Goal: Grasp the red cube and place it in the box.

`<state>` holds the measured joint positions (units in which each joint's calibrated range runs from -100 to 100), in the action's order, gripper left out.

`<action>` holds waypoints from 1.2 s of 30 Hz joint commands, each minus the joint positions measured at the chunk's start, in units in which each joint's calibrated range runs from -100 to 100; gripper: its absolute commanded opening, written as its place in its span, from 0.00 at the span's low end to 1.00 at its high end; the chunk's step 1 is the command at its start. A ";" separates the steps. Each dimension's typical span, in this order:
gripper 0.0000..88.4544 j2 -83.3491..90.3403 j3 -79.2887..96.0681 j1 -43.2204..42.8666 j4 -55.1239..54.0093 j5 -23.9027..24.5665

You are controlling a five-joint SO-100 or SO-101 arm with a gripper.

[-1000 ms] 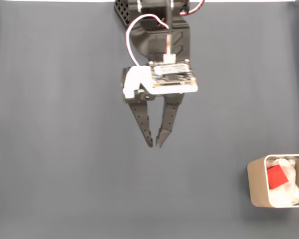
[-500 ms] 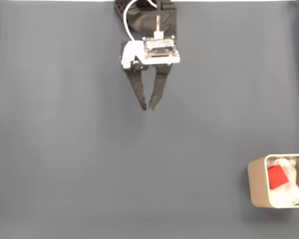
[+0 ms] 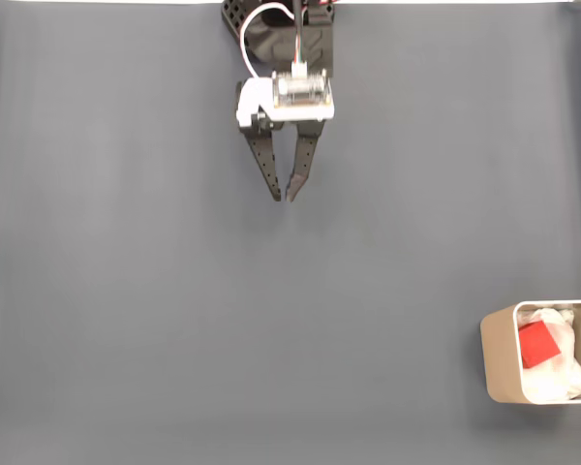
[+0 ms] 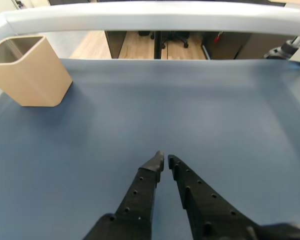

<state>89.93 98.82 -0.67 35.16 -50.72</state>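
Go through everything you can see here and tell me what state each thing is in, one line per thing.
red cube: inside the box, resting on the white lining, free of the gripper.
box: upright and open-topped on the mat, at the lower right of the fixed view.
white lining: crumpled inside the box, beside and under the cube.
gripper: empty, fingertips almost together, over bare mat well away from the box.

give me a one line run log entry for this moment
red cube: inside box, on white lining | tool: empty, tips nearly shut, above the bare mat, far from box | task state: cube placed
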 commanded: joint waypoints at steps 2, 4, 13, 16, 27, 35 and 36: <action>0.00 3.14 0.99 -2.17 7.54 0.10; 0.00 4.61 0.99 -2.46 11.15 0.98; 0.00 8.43 0.99 0.24 24.43 2.00; 0.00 9.81 0.99 -0.11 30.00 2.05; 0.00 10.07 0.99 0.10 40.57 1.95; 0.02 10.07 0.99 0.60 40.74 1.61; 0.02 10.07 0.99 0.60 40.74 1.61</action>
<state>100.00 99.10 -0.59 74.78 -49.11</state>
